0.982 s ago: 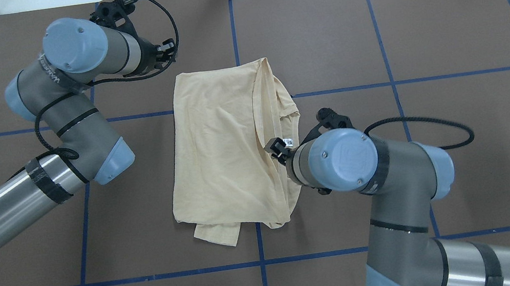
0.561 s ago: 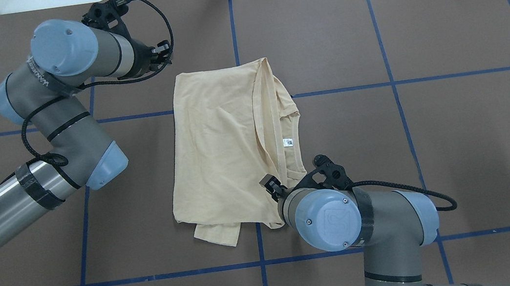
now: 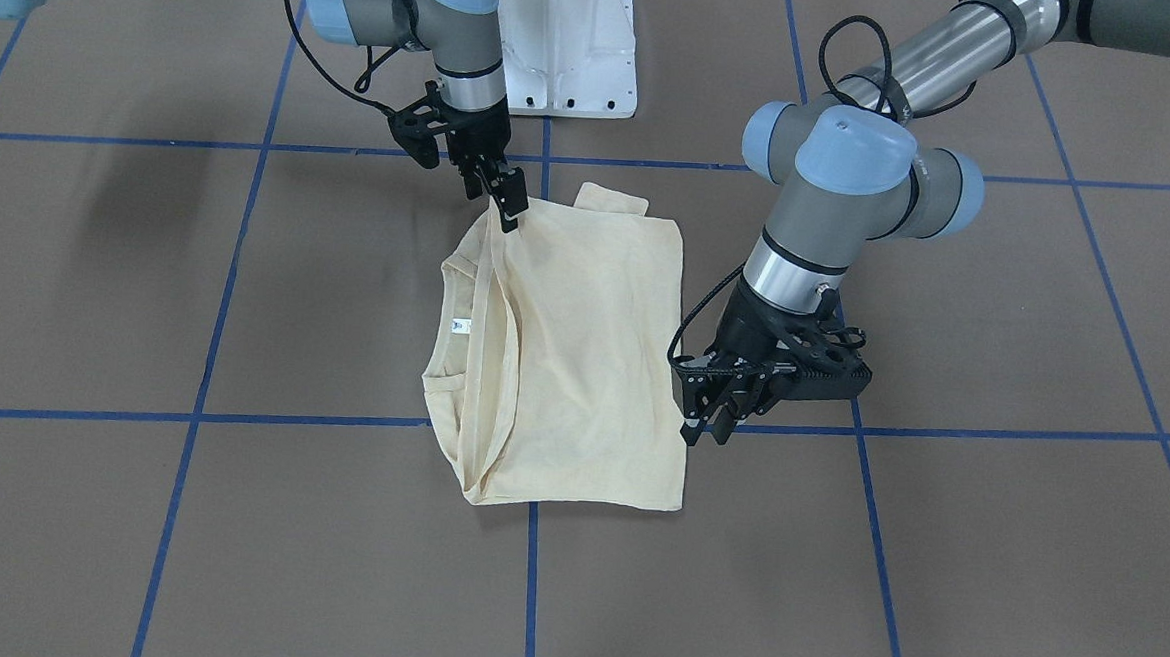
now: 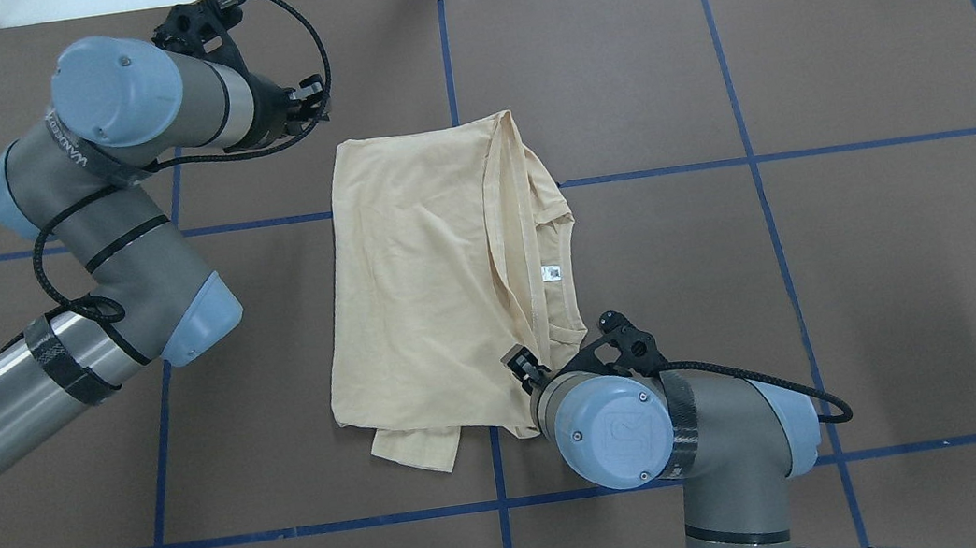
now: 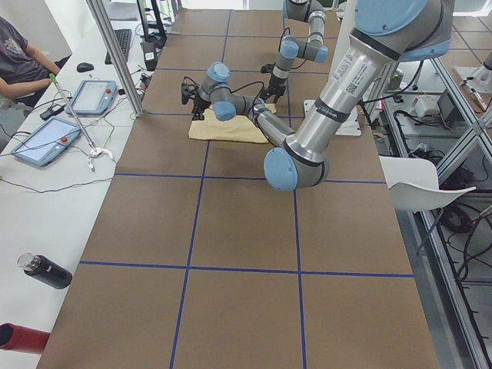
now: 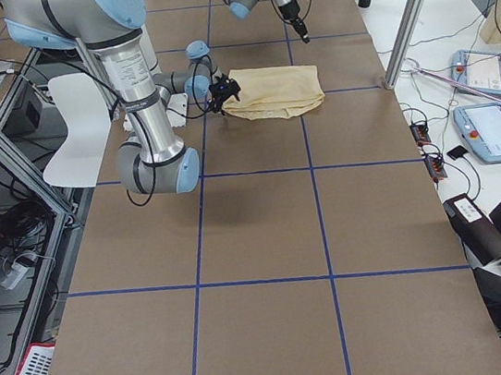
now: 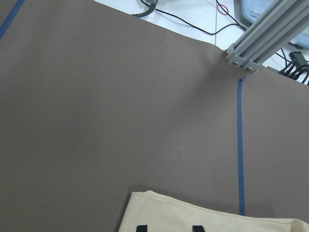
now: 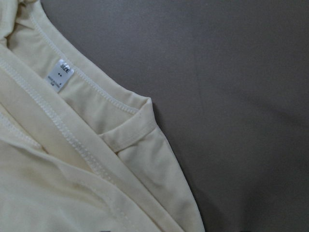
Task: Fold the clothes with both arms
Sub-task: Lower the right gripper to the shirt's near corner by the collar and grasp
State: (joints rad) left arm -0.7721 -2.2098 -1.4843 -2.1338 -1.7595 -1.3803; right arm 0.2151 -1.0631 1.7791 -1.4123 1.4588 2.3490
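The cream-yellow shirt [image 4: 422,273] lies folded flat mid-table, back side up, with its white neck label [image 4: 551,272] showing on the right. It also shows in the front view [image 3: 583,368]. No print shows. My left gripper [image 4: 317,100] is open and empty, hovering just off the shirt's far left corner. The left wrist view shows that corner [image 7: 217,217] below two spread fingertips [image 7: 140,228]. My right gripper [image 4: 519,367] hangs over the shirt's near right corner, below the collar, and looks open. In the front view it [image 3: 511,214] points down at that corner. The right wrist view shows collar and label [image 8: 60,75].
The brown table top carries blue tape grid lines [image 4: 497,471]. The white pedestal base [image 3: 570,37] stands at the robot's edge. An aluminium post [image 7: 260,43] stands at the far edge. Tablets [image 5: 42,142] and a seated person lie beyond the operators' side.
My right gripper has moved from beside the neck label back toward the robot, to the shirt's near right corner. My left arm has drawn slightly left. The shirt has not moved.
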